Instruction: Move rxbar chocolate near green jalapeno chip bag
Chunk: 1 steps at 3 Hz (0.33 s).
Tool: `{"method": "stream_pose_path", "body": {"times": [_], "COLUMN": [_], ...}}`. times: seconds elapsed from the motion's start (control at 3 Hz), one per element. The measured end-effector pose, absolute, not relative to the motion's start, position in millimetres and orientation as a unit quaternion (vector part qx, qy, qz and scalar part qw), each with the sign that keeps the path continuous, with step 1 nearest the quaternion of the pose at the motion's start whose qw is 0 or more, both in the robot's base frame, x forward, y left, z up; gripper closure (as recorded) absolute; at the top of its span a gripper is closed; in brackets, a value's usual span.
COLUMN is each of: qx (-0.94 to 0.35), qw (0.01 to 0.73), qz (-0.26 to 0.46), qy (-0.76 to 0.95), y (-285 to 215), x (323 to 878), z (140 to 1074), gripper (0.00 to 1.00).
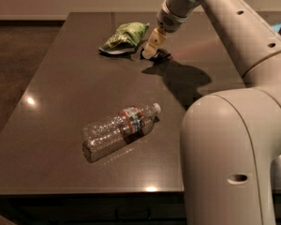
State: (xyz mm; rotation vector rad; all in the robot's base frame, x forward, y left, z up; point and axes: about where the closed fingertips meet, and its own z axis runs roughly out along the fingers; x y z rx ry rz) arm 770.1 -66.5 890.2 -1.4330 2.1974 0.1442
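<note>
The green jalapeno chip bag (pixel 124 35) lies crumpled on the far part of the dark table (pixel 61 102). My gripper (pixel 152 49) reaches down from the upper right, just right of the bag. It is open just above the rxbar chocolate (pixel 158 56), a small black bar lying on the table surface, about a bar's length from the bag's right edge. The bar's lettering does not show.
A clear plastic bottle (pixel 119 130) with a red-and-green label lies on its side near the table's front middle. My white arm and base (pixel 229 139) fill the right side of the view. The table's front edge runs along the bottom.
</note>
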Motion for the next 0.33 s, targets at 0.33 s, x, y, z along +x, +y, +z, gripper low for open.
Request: {"method": "stream_pose_path", "body": {"times": [0.33], "qx": [-0.528], "qw": [0.254], "qz": [0.053], "qy": [0.809], "y": [-66.5], "x": [770.1], "z": [890.1], "gripper": [0.00]}}
